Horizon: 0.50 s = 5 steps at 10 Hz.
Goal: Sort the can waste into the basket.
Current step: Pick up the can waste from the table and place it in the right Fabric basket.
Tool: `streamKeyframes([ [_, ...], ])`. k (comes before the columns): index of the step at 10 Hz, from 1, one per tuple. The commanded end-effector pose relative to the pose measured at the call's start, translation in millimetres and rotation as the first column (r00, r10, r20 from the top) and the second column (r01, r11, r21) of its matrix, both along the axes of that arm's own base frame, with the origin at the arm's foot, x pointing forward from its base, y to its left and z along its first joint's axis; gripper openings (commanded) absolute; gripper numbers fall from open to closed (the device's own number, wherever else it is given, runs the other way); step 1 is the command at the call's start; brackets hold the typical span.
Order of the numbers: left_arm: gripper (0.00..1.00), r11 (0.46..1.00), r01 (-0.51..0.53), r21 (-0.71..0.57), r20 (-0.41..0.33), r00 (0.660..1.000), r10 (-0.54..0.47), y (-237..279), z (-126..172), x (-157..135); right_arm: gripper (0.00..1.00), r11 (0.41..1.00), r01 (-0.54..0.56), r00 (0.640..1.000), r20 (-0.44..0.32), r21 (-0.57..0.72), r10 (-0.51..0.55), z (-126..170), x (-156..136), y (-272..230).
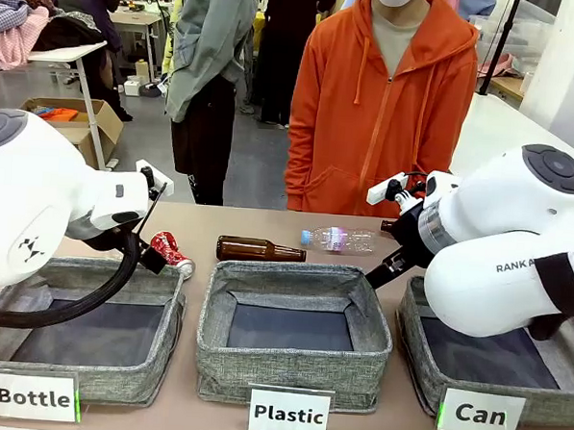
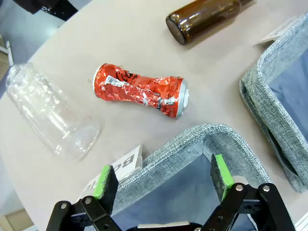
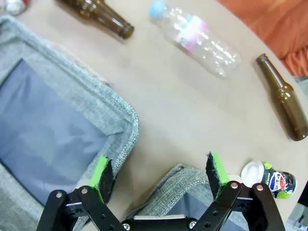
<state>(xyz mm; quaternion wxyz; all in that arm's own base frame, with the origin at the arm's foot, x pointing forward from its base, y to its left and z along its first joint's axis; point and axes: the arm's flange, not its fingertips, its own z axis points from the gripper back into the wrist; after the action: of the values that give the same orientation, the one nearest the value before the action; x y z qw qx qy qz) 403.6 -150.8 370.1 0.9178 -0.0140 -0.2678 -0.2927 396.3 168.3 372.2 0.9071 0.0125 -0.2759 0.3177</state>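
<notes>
Left wrist view: left gripper (image 2: 161,175), jaws apart, hangs over a bin (image 2: 192,139) corner facing crushed red can (image 2: 139,90) on table (image 2: 120,38); right wrist view: right gripper (image 3: 161,175), likewise apart, over basket (image 3: 166,190) rim near blue-green can (image 3: 274,182), prob. pre-pick.

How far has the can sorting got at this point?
Nothing done: the crushed red can and the blue can lie on the table, outside the Can basket. Nothing in hand: left gripper and right gripper are open, empty. Both cans remain.
</notes>
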Motion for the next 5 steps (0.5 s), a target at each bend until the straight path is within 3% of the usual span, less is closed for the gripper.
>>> streamKeyframes([
  [1, 1.00, 1.000, 0.000, 0.000, 0.000, 1.000, 0.000, 0.0, 0.0, 0.0, 1.00, 1.000, 0.000, 1.000, 0.000, 0.001, 0.000, 0.0, 0.0, -0.1],
  [5, 1.00, 1.000, 0.000, 0.000, 0.000, 1.000, 0.000, 0.0, 0.0, 0.0, 1.00, 1.000, 0.000, 1.000, 0.000, 0.001, 0.000, 0.0, 0.0, -0.1],
])
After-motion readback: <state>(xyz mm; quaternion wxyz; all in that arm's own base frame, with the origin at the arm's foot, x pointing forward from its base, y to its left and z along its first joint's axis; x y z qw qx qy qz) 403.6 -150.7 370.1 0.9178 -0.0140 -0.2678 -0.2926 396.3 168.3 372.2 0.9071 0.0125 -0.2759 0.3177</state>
